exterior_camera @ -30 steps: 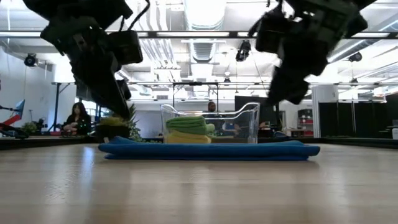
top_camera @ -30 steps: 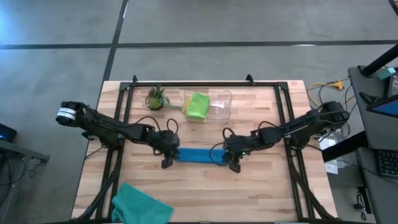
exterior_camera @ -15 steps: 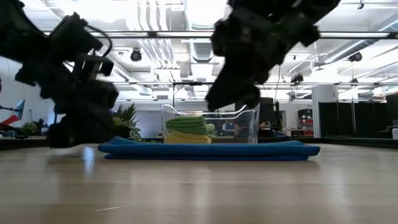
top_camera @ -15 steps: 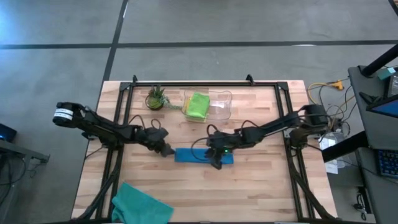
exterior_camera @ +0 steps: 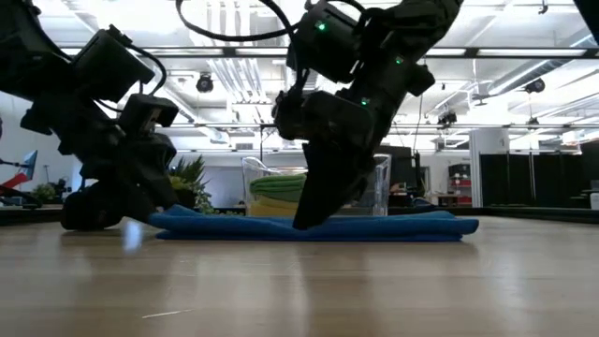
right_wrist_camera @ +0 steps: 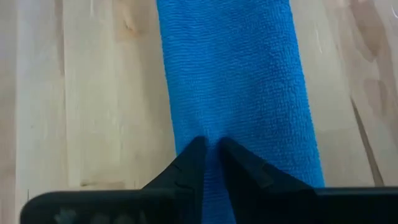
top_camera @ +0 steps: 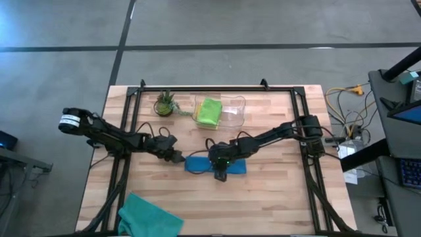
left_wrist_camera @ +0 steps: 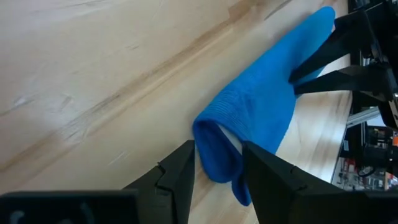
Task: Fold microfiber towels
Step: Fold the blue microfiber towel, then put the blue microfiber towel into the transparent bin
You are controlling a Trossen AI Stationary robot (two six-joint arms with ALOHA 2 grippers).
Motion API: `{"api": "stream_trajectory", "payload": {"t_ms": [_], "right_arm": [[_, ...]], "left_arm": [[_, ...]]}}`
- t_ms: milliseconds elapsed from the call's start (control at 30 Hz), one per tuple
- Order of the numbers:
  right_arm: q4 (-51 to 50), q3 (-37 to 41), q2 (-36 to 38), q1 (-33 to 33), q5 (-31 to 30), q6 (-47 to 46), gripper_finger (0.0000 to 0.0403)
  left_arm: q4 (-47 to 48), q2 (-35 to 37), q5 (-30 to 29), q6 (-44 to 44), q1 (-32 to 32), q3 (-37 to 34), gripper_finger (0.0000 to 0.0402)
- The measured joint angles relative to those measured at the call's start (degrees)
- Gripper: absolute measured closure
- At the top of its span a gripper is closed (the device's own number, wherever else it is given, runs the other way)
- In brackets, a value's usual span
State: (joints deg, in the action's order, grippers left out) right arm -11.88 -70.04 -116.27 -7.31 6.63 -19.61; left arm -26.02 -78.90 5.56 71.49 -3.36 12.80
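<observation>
- Right pincer [top_camera: 220,172] of mine has slid inward along the blue towel [top_camera: 215,164], from that strip's outer end a second ago to about its middle now. Its fingers have drawn together and pinch a small ridge of the cloth between their tips, which the right wrist view shows plainly.
- Left pincer [top_camera: 176,157] has come down at the strip's other end and now sits low over the bench [top_camera: 276,197] there. Its fingers stand partly apart with the rolled end of the blue towel between them, and I cannot see that they press on it, so I count it as released.
- Blue towel lies as a long narrow band near the middle of the bench, already folded lengthwise. With my right pincer now gripping mid-strip, I judge the next fold is the crosswise one, and the left end should stay put while I lift.
- Teal towel [top_camera: 149,215] lies crumpled at the near left corner of the bench, unfolded, so I judge the job is not done.
- Clear bin [top_camera: 231,112] stands at the far side and holds the lime green towel [top_camera: 209,112], folded. The low view shows a yellow towel [exterior_camera: 279,209] stacked beneath it.
- Potted plant [top_camera: 165,104] stands just left of the bin, well away from my work.
</observation>
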Motion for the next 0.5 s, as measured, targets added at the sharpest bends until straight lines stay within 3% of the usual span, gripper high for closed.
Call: {"api": "stream_trajectory", "payload": {"t_ms": [500], "right_arm": [[-3.3,-0.3,8.2,3.3,-0.4,3.1,0.0353]], "left_arm": [[-1.5,1.4,-0.4,-1.6,-0.1,-0.2,0.0283]]}}
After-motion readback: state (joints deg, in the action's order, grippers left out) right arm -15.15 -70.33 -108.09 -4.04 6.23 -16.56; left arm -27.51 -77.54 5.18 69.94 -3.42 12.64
